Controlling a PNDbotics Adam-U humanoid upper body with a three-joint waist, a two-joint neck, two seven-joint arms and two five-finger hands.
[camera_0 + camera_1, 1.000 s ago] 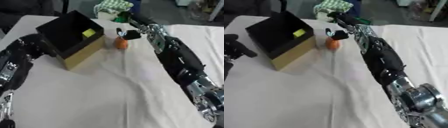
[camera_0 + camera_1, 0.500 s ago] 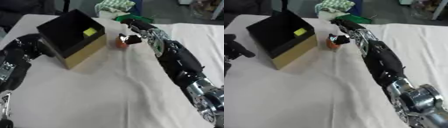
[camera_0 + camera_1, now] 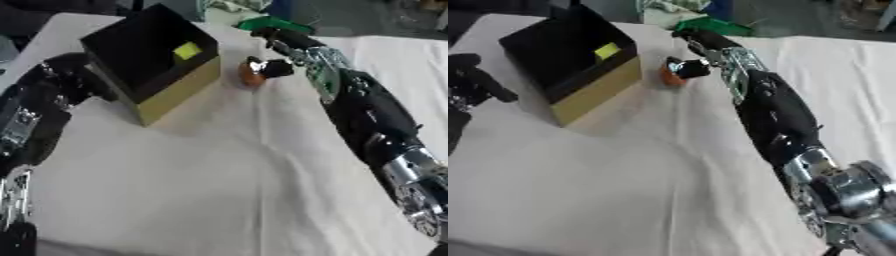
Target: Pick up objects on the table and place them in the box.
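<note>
A small round orange object [image 3: 248,79] lies on the white cloth just right of the box [image 3: 171,92], which is black inside with tan walls. My right hand [image 3: 273,67] reaches in from the right, fingers open over the orange object's top and right side. A yellow item [image 3: 186,50] lies inside the box by its right corner. My left hand [image 3: 472,83] hangs just left of the box, apart from it; its pose is too dark to read.
A green thing [image 3: 273,23] and a pale bundle [image 3: 672,6] lie beyond the table's far edge behind my right hand. The white tablecloth [image 3: 201,180] stretches wide and bare toward me. My right arm [image 3: 367,110] crosses the table's right half.
My right hand has come down from above the orange object with its fingers still open. The left arm has stayed beside the box.
</note>
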